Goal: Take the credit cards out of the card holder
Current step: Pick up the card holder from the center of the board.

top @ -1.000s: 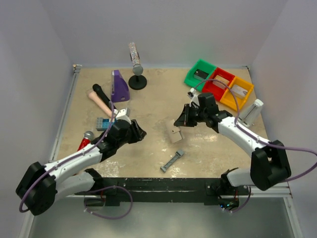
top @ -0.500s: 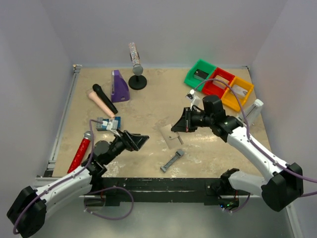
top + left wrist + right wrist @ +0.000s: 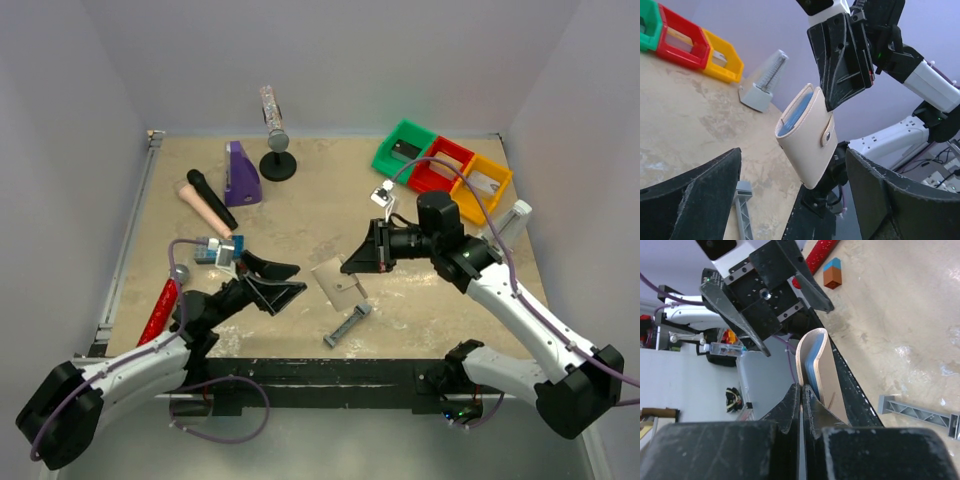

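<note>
The card holder hangs in the air above the table's middle, beige outside with a snap, blue inside. My right gripper is shut on one flap's edge; the right wrist view shows the fingers pinching that flap and the holder part open. My left gripper is open, just left of the holder, pointing at it. In the left wrist view the holder hangs between my open fingers, apart from both. No credit cards show; they are hidden inside.
A narrow grey bar tool lies near the front edge. Green, red and yellow bins stand back right. A blue studded block, red microphone, purple piece and a small stand are on the left.
My right gripper has lifted the card holder off the table. My left gripper has swung toward it and its fingers have spread.
</note>
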`<state>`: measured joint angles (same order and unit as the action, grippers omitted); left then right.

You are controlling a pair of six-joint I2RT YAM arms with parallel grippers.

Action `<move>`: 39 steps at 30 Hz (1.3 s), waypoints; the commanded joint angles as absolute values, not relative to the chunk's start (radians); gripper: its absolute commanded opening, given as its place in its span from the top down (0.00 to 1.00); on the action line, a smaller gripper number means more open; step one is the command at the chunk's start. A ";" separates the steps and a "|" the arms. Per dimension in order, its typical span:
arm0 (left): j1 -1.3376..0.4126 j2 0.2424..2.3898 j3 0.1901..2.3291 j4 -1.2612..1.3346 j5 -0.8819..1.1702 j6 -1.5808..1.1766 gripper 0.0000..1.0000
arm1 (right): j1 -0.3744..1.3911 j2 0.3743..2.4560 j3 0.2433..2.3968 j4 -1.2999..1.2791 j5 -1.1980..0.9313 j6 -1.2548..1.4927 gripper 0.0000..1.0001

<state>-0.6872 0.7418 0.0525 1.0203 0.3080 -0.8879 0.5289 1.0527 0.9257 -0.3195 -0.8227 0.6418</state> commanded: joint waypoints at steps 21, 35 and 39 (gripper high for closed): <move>-0.681 1.098 0.173 1.540 0.552 -1.103 0.09 | 0.586 1.072 0.999 -0.224 -0.927 0.709 1.00; -0.681 1.075 0.204 1.555 0.598 -1.126 0.38 | 0.586 1.104 0.989 -0.203 -0.927 0.715 1.00; -0.681 1.063 0.195 1.554 0.595 -1.124 0.39 | 0.586 1.111 0.986 -0.204 -0.927 0.710 1.00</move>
